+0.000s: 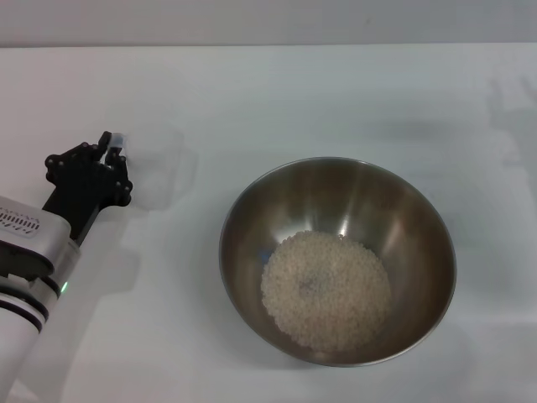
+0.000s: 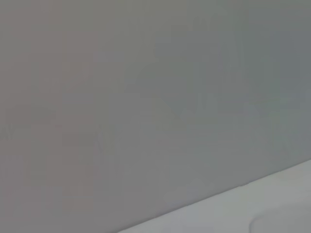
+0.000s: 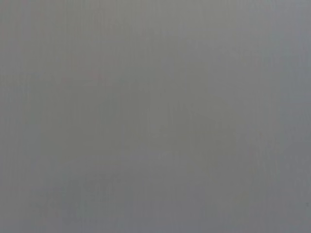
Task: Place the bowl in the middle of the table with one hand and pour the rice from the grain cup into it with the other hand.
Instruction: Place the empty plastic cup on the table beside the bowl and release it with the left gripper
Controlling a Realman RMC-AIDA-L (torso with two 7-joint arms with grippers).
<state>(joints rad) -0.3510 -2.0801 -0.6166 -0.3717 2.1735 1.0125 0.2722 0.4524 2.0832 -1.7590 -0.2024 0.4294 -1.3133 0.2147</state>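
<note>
The bowl is a large shiny steel one standing on the white table, right of the middle. The rice lies as a whitish pile in its bottom. The grain cup is a faint frosted shape standing upright on the table at the left, well apart from the bowl. My left gripper is at the cup's near-left side, its black fingers close together on the cup's handle. The right gripper is out of view. The right wrist view shows only plain grey.
The table's far edge meets a grey wall. The left wrist view shows that wall and a strip of the table. My left arm lies over the table's front left corner.
</note>
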